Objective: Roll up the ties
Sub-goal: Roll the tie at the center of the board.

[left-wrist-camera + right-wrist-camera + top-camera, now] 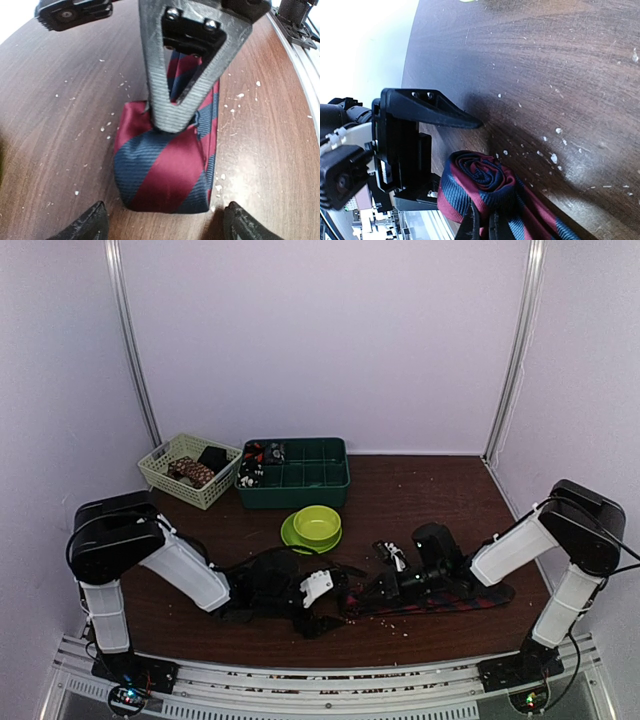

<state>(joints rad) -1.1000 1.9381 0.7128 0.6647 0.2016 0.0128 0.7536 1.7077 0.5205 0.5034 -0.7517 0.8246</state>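
Reaching low and inward: left arm (186, 576), right arm (511, 551)
The left gripper (165, 220) spread wide — the right gripper (482, 228) pinched closed, facing it.

I read the striped tie (165, 170) as woven cloth with a fine ribbed sheen. The table (60, 125) is glossy wood grain, white-flecked. The gripper finger (172, 107) at upper centre looks ridged, scuffed grey plastic.

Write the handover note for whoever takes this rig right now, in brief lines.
Left pincer: open, straddling the striped tie at its rolled end without touching it.
Right pincer: shut, pinching the roll.
Tie: one end coiled on the table, tail lying flat toward the robot's right.
Done: roll started.
Left: roll up the tail; no other tie clearly identifiable.
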